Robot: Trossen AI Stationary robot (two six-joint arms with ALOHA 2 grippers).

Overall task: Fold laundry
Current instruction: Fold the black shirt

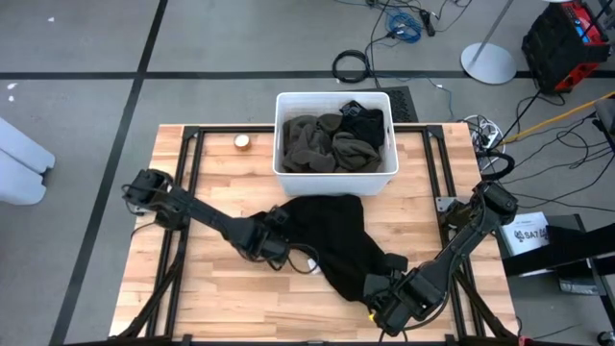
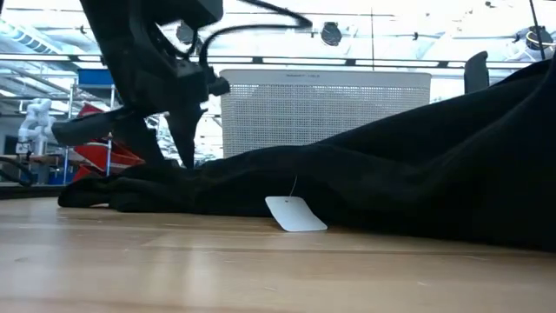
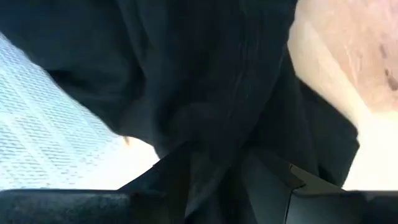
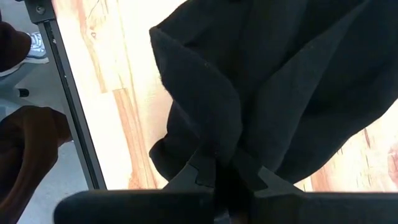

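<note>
Now both hands (image 1: pixel 281 240) (image 1: pixel 384 288) on the black garment (image 1: pixel 332 231).

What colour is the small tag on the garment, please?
White; the tag on the black garment shows best in the low view.

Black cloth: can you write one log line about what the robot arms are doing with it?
black garment spread on table | left gripper part open at its left edge | right gripper shut on its corner | bin holds more

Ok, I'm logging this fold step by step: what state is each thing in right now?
black garment: spread unfolded on the table, pinched at one corner
left gripper: part open at the garment's edge
right gripper: shut on the garment's near corner
white bin: upright, holding dark olive-grey and black laundry
white tag: resting on the tabletop
</note>
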